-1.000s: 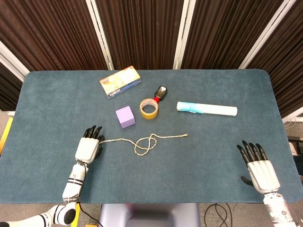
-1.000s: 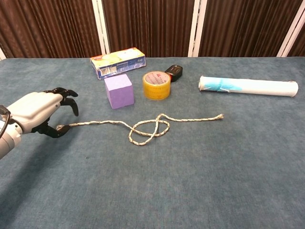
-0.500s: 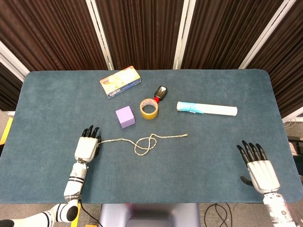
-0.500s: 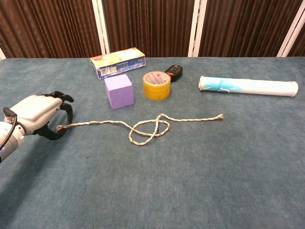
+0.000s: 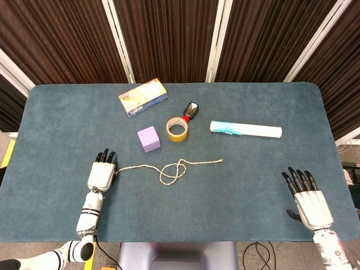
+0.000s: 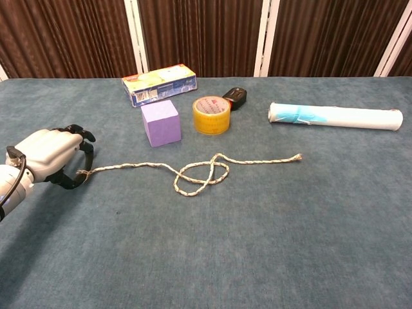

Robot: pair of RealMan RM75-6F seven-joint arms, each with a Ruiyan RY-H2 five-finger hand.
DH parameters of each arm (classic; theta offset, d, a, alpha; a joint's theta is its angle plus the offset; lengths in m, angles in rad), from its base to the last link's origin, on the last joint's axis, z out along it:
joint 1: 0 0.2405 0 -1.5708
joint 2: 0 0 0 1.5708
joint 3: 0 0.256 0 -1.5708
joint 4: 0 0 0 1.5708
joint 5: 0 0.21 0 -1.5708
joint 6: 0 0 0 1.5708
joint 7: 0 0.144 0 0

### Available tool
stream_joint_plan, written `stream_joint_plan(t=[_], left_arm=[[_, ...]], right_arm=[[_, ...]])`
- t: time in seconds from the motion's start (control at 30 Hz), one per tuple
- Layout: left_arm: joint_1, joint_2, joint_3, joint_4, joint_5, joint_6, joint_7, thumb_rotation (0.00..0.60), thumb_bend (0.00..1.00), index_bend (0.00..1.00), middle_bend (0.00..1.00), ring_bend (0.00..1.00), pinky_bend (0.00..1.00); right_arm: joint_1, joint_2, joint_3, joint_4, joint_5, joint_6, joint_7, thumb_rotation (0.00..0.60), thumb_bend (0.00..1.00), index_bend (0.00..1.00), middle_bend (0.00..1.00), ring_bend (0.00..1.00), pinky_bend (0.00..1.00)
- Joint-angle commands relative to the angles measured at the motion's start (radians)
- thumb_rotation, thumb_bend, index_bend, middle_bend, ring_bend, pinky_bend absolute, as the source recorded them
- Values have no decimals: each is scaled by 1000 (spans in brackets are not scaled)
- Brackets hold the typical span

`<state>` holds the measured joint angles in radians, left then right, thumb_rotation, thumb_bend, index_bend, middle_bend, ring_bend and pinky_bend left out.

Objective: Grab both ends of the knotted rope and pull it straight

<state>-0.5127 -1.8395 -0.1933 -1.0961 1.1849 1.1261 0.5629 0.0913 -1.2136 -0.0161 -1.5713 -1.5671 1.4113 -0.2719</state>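
Observation:
A thin pale rope [image 5: 140, 166] [image 6: 122, 167] lies across the middle of the blue-grey table with a loose loop knot [image 5: 172, 171] [image 6: 201, 177] near its centre. My left hand [image 5: 101, 175] [image 6: 45, 154] sits at the rope's left end, fingers curled down over it and thumb below. The frayed tip lies between them, and no gap shows. The rope's right end [image 5: 221, 161] [image 6: 298, 156] lies free. My right hand [image 5: 308, 199] rests far off at the table's front right, fingers spread, holding nothing; the chest view does not show it.
Behind the rope stand a purple cube [image 5: 148, 138] [image 6: 161, 122], a yellow tape roll [image 5: 176, 129] [image 6: 211, 114], a black and red object [image 5: 191, 110] [image 6: 234, 97], a printed box [image 5: 143, 97] [image 6: 159, 84] and a white and blue tube [image 5: 246, 130] [image 6: 335, 116].
My left hand has slid a little to the left and its fingers have curled closer down around the rope's left end. The rope and my right hand have not moved.

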Motion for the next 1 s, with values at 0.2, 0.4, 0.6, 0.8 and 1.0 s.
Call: stream_joint_plan(t=[0.2,0.4,0.6,0.8,1.0], left_arm=[[-6,0,3,4,-18,-11,11,600,413,521,146,41,161],[-10,4,7,-5,-27,-13,21,600,413,491,145,41,161],[-15,-6,10,11,-22,2,24,600,415,602,176,60,170],[-17,-19,11,31,-12,17,4,600,432,700,231,92,174],[-15,-7,19,13,6,28,-14,600,433,702,228,93,174]], right_arm=[[1,-1,0,1,2,-1,-1,600,122,0,0,0,0],[0,-1,0,1,2,0,-4,600,122,0,0,0,0],[0,-1,-1,0,2,0,-4,600,122,0,0,0,0],[0,-1,-2,0,2,-2,-5,600,122,0,0,0,0],[9,-11,-6,-1,-3,-17,-14,600,122,0,0,0,0]])
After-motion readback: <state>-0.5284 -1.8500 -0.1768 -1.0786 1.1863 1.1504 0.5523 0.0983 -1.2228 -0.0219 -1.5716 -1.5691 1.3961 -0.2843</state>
